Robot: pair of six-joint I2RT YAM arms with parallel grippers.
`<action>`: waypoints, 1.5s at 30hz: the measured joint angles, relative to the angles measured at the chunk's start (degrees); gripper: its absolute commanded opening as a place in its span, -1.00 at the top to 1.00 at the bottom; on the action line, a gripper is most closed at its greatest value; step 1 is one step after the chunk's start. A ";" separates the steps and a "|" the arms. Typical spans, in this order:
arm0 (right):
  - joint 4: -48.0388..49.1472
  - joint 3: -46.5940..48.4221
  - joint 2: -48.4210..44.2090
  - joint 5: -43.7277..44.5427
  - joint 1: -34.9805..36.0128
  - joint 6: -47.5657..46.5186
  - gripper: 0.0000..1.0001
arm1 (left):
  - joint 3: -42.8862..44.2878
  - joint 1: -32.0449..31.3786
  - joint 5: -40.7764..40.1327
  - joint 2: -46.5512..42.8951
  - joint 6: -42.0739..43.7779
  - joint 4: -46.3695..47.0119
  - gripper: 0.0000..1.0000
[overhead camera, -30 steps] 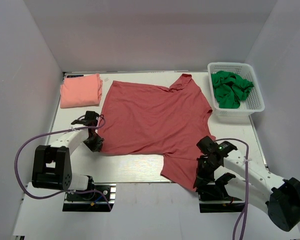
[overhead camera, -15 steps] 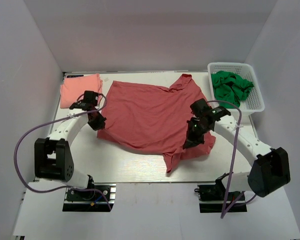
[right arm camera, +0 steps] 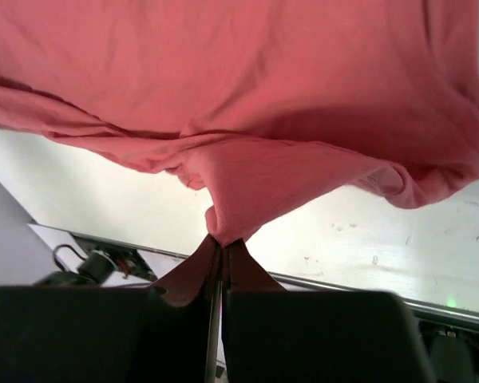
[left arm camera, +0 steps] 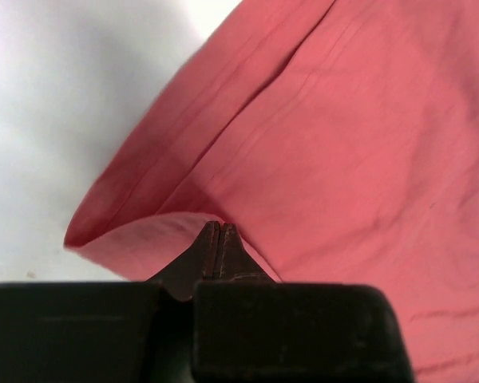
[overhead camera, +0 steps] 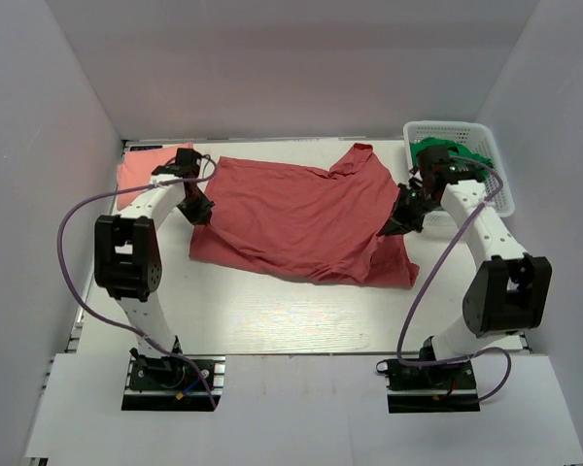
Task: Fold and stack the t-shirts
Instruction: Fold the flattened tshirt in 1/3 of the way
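The brick-red t-shirt lies across the middle of the table, its near part lifted and only partly folded back. My left gripper is shut on the shirt's left edge; the left wrist view shows the pinched hem at the shut fingertips. My right gripper is shut on the shirt's right edge, and the cloth hangs from it in the right wrist view. The folded salmon-pink t-shirt lies at the far left, partly hidden by the left arm.
A white basket holding green cloth stands at the far right, just behind the right arm. White walls enclose the table on three sides. Cables trail from both arms over the table's near part.
Both grippers carried the shirt's near edge from the table's front towards the back, partly folding the near part back. The part that hung over the near edge is now held up over the table by the right gripper.
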 measured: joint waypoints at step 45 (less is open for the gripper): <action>21.27 19.87 21.88 2.21 -8.41 -0.52 -0.81 | 25.70 -0.50 -7.69 15.65 -1.92 3.39 -0.99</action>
